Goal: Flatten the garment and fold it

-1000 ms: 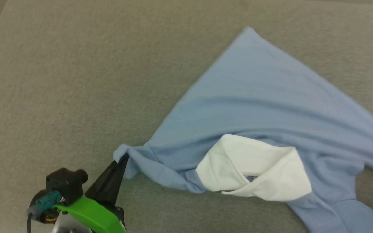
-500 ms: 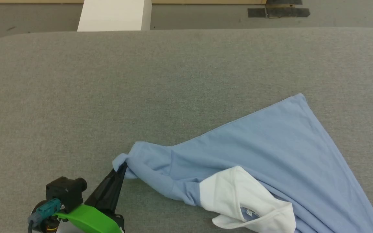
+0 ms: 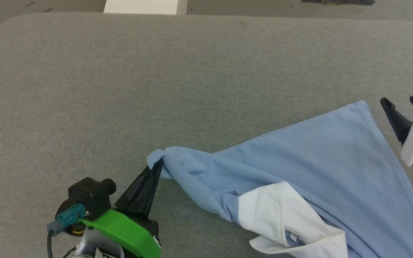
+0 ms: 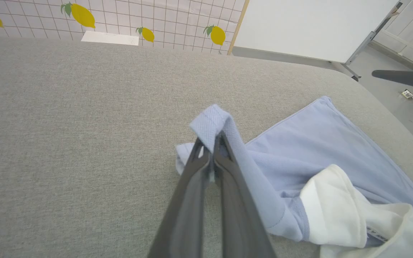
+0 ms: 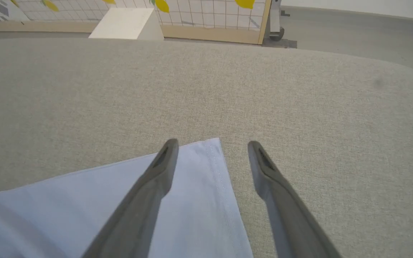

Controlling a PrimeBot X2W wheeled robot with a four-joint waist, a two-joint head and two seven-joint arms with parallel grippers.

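The garment (image 3: 314,157), a light blue shirt with a white collar (image 3: 278,211), lies spread across the grey table toward the right. My left gripper (image 3: 158,165) is shut on a bunched blue fold at the shirt's left end, and the left wrist view shows that fold (image 4: 213,122) pinched at the fingertips (image 4: 215,141). At the right edge my right gripper (image 3: 402,102) stands open just beyond the shirt's far corner (image 3: 362,105). In the right wrist view its fingers (image 5: 212,143) straddle that hemmed corner (image 5: 206,157) from above, with nothing gripped between them.
The grey padded table (image 3: 120,89) stretches wide to the left and back, with a rounded far-left corner. A white box (image 3: 142,6) stands on the floor beyond the far edge. A tiled wall with lemon prints (image 4: 81,14) rises behind.
The right gripper has opened and come into the head view at the right. The head camera has shifted. The left gripper keeps its hold.
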